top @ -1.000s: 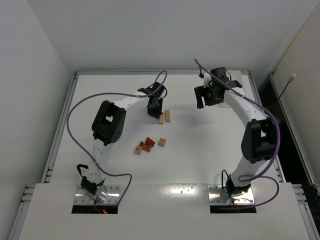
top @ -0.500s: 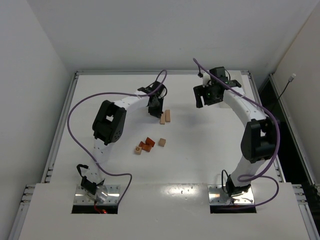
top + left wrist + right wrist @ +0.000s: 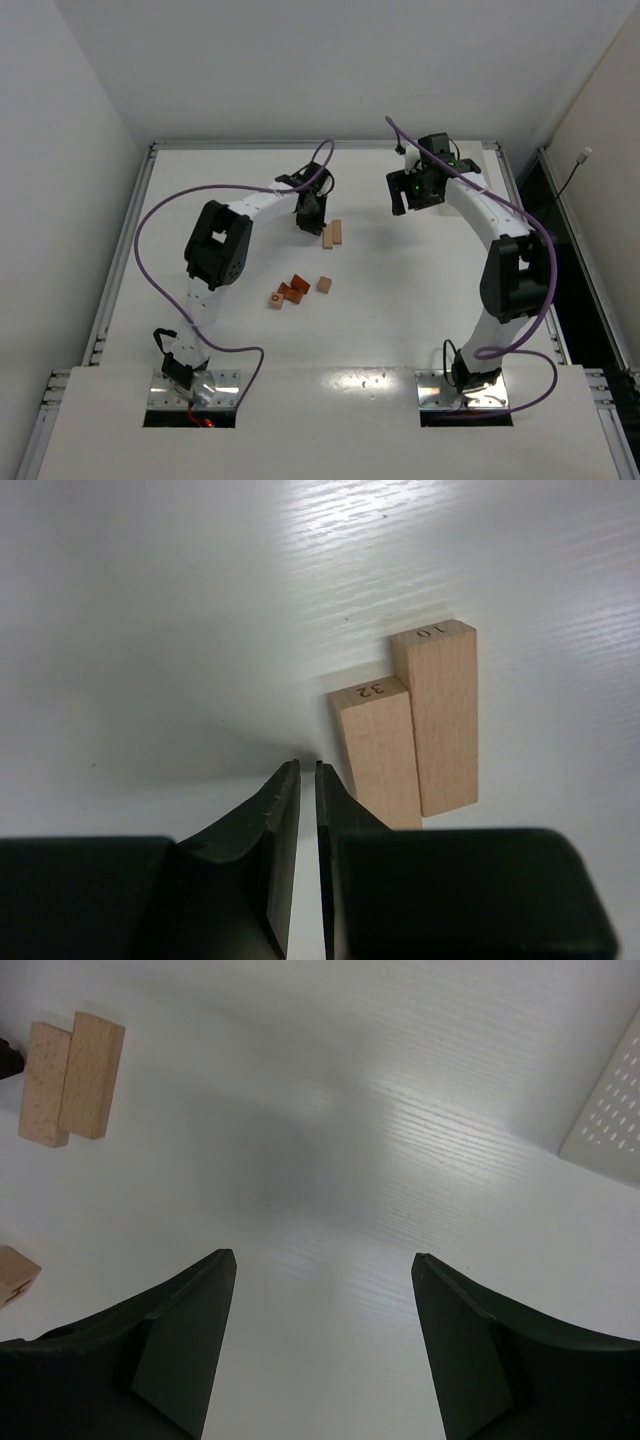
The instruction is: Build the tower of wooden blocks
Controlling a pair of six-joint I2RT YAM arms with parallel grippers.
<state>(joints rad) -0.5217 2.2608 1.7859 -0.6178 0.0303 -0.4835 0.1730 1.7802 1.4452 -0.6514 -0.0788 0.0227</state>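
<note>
bars, two tan ones, lie flat and touching side by side at mid-table, prob. the tower's base layer; nothing stacked yet. left gripper has fingers pressed together, empty, tip just beside the nearer bar. looks set for nudging, not grabbing. right gripper hangs spread wide over bare table, well apart from them. loose blocks, red & tan, sit nearer the bases; nothing blocks the way to them.

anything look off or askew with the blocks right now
Nothing spilled or damaged. The two tan bars lie touching side by side but staggered, ends not flush. The other blocks lie scattered, nothing stacked.
</note>
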